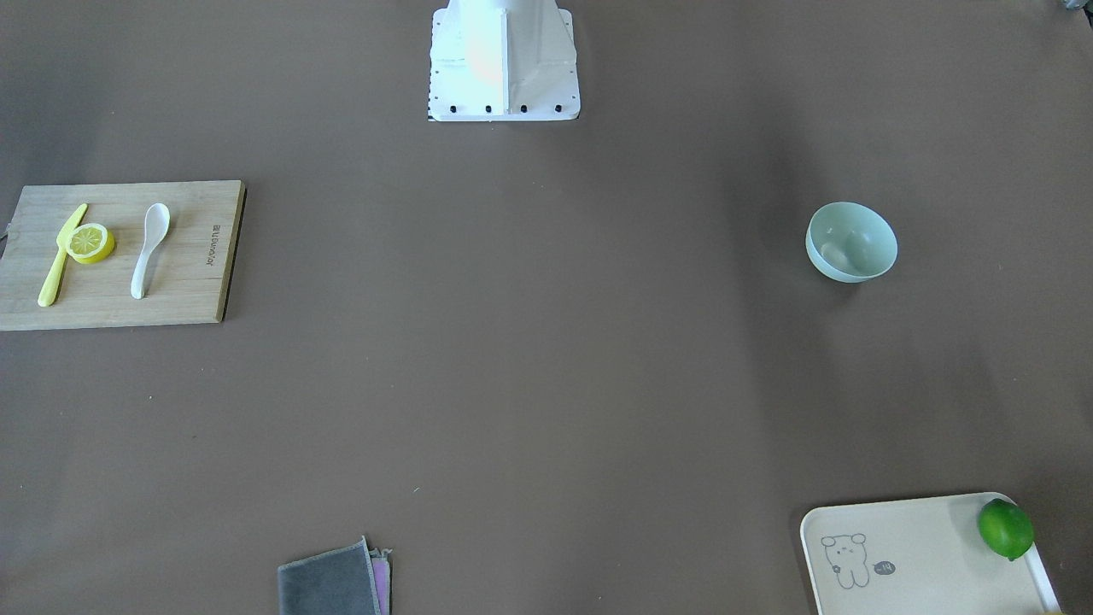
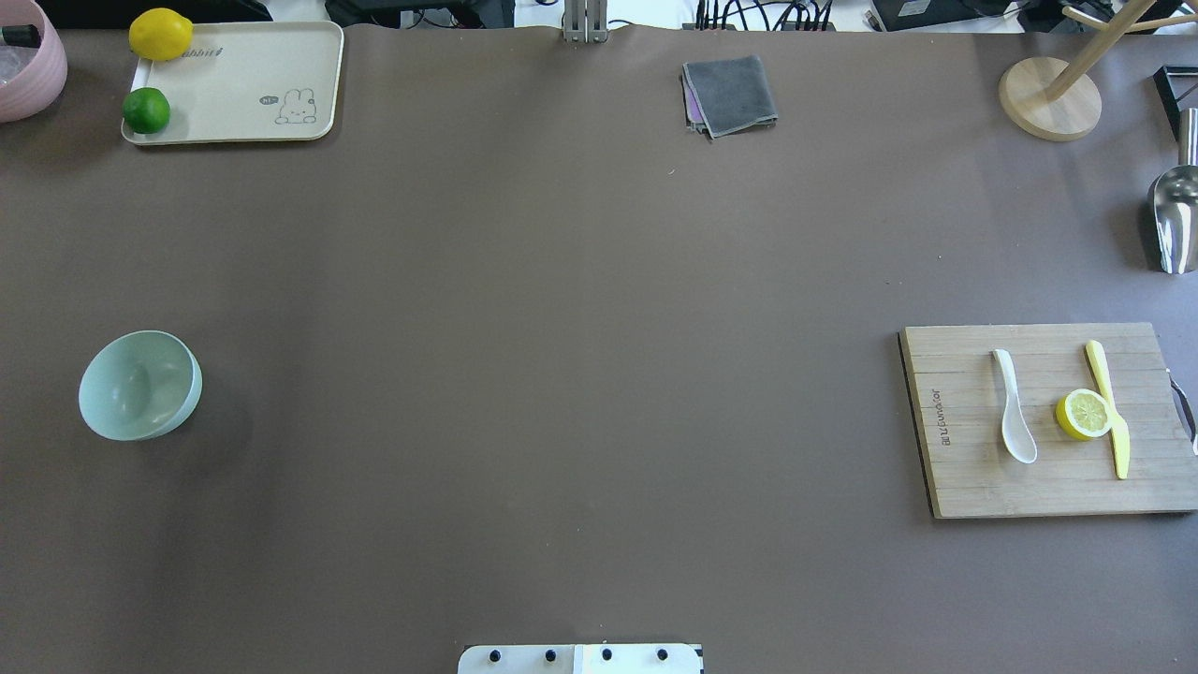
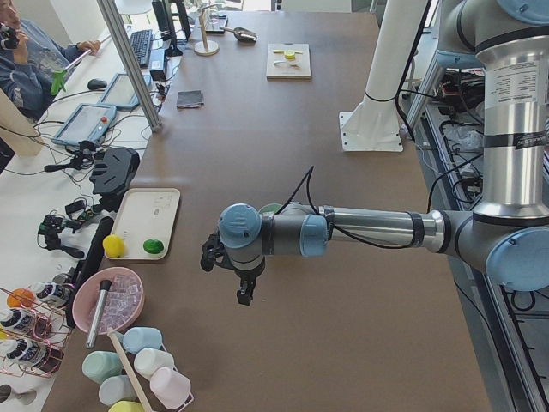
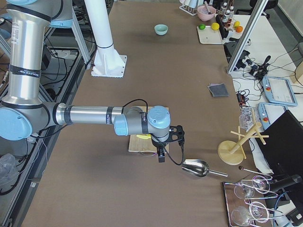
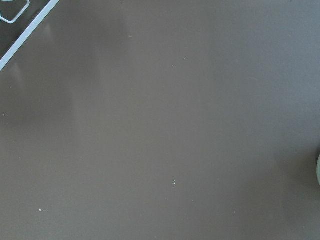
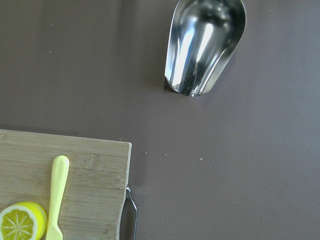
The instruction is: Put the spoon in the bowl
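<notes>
The white spoon (image 1: 147, 248) lies on a wooden cutting board (image 1: 196, 282), scoop towards the robot; it also shows in the overhead view (image 2: 1015, 407). The mint-green bowl (image 1: 851, 242) stands upright on the other side of the table (image 2: 139, 385). Its inside holds no object. My left gripper (image 3: 244, 294) hangs above the table near the bowl. My right gripper (image 4: 161, 157) hangs over the outer end of the board. Both show only in the side views, so I cannot tell whether they are open or shut.
A yellow knife (image 2: 1108, 407) and half a lemon (image 2: 1084, 414) lie on the board beside the spoon. A metal scoop (image 2: 1175, 220) and wooden stand (image 2: 1049, 98) are beyond it. A cream tray (image 2: 243, 84) with lime and lemon, a grey cloth (image 2: 730, 94).
</notes>
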{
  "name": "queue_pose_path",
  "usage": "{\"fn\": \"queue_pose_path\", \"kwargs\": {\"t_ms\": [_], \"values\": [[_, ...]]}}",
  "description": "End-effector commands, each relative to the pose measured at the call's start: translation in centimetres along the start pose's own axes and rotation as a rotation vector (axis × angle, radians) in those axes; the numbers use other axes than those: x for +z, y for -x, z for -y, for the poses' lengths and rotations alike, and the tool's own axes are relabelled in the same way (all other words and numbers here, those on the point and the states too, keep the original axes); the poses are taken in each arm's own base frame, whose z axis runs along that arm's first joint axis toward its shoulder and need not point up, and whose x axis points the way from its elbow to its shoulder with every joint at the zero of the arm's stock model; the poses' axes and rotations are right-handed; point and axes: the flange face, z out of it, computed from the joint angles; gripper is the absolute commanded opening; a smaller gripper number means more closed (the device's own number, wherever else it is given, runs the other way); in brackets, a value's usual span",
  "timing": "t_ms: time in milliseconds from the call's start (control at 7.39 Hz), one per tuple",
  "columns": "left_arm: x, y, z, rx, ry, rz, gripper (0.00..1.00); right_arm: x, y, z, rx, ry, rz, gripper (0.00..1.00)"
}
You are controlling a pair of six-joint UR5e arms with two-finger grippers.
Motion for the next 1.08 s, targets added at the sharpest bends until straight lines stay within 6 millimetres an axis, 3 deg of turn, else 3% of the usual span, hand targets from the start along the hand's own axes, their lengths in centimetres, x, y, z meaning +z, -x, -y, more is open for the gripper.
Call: {"fn": "queue_pose_path", "kwargs": {"t_ms": [0, 947], "values": [[-0.30, -0.33, 0.13, 0.015, -0.009, 0.005, 0.98, 0.15, 0.00, -0.21, 0.001, 0.003, 0.002, 1.00], [0.20, 0.20, -0.04, -0.005, 0.001, 0.000, 0.98, -0.06, 0.16, -0.43, 0.000, 0.000, 0.007, 1.00]]}}
